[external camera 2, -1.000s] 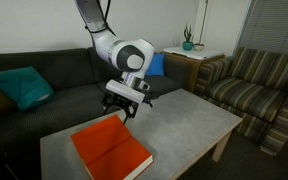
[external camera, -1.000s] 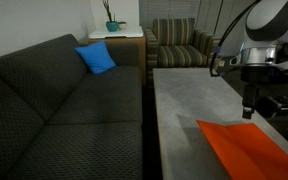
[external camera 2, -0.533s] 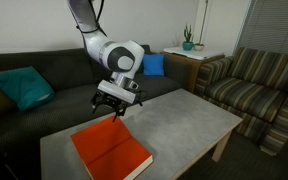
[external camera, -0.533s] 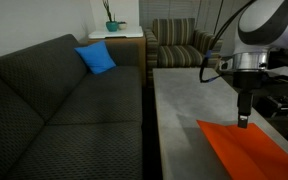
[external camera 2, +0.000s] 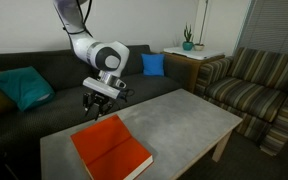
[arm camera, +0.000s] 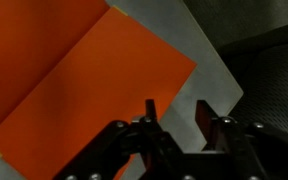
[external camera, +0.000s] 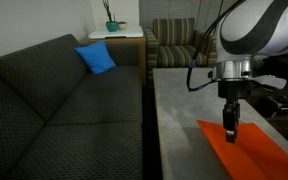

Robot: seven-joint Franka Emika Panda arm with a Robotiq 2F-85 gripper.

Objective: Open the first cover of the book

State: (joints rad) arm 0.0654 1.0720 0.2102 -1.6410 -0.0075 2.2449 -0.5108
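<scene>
Pointing down at a slant from the arm, the tool (external camera: 231, 128) in an exterior view stands over the far edge of the book (external camera: 254, 152). The book lies flat and open on the grey table (external camera: 184, 100), near the table's close end. The tips are well above the orange-red first cover (external camera: 269, 160), and the tool stands about half open. A dark sofa (external camera: 54, 100) runs alongside the table, with a blue cushion (external camera: 96, 58) at its far end and a striped armchair (external camera: 179, 45) beyond.

In an exterior view from the opposite side, the tool (external camera 2: 92, 106) hangs at the book's corner nearest the sofa. The book (external camera 2: 109, 148) rests near one end of the table (external camera 2: 189, 115), cover down. A teal cushion (external camera 2: 22, 85) sits on the sofa.

In the wrist view the two fingers (arm camera: 152, 115) stand apart with bare table showing in the gap between them and nothing clasped. One finger is right at the cover's edge, and the other is over the table (arm camera: 212, 72). The first cover (arm camera: 84, 85) fills the upper left of the view, flat and plain.
</scene>
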